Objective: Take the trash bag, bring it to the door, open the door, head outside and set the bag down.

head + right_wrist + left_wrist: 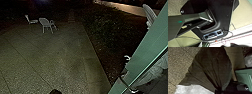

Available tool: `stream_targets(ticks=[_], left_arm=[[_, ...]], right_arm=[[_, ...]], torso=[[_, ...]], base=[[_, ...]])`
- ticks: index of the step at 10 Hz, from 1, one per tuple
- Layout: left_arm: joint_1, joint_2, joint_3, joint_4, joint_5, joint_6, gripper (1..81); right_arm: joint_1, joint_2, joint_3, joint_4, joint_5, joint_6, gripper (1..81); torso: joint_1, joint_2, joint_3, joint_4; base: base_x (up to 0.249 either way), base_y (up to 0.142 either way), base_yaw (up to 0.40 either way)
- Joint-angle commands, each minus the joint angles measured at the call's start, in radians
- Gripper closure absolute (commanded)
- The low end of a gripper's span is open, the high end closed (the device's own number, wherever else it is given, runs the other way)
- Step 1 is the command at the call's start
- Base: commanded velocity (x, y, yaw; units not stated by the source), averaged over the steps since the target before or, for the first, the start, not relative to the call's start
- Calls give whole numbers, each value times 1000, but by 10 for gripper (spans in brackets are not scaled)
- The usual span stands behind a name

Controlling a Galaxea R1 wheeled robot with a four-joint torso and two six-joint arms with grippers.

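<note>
Trash bag (210, 68): dark, full-looking, folds pulled in to 1 tight bunched neck at L gripper (218, 90), which is clamped on it, AFAICT by the way the folds meet there. Can't tell if the bag's far end touches the ground. Speckled paving (179, 60) shows beyond it on 1 side, a pale smooth strip (236, 58) and a green panel (243, 75) w/ a raised border on the other. Crinkled white plastic (193, 88) lies right against the bag nr the neck; can't tell if it's part of it. R gripper: can't tell if it's released or clenched

Head view: dark yard, big slab area (45, 60) w/ thin straight joints. 2 white chairs nr the far edge, 1 w/ its back and legs plain to see (45, 23), the other just beside it, smaller (31, 21). Planting bed (107, 32) w/ low dark greenery runs along the slabs, lit pale strip (125, 7) past it. Another white chair (149, 12) partly behind a green door frame (150, 45) that slants across the robot's R side. Whitish see-through sheeting (152, 75) by the frame, dark curved bar (127, 85) w/ a shiny end crossing its lower part

R wrist view: pale floor (243, 16) next to a glaring white surface (244, 38), thin dark cable (232, 34) looped nr a silvery fitting
</note>
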Motion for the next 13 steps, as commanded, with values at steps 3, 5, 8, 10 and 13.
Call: stream_targets(ticks=[3,5,8,10,13], left_arm=[[-118,-87,-27,-57,97,2,811],[-111,-73,-32,-55,99,2,811],[-109,-70,-33,-54,99,2,811],[-107,-70,-33,-55,99,2,10],[-107,-65,-30,-54,99,5,10]], right_arm=[[-4,-10,5,-1,-68,-1,10],[-4,-7,4,-1,-67,-1,10],[-5,-6,-3,-1,-67,-1,10],[-4,-6,-3,-1,-67,-1,10],[-4,-6,-6,-1,-67,-1,10]], torso=[[0,0,0,0],[0,0,0,0],[0,0,0,0],[0,0,0,0],[0,0,0,0]], base=[[0,0,0],[0,0,0],[0,0,0],[0,0,0],[0,0,0]])
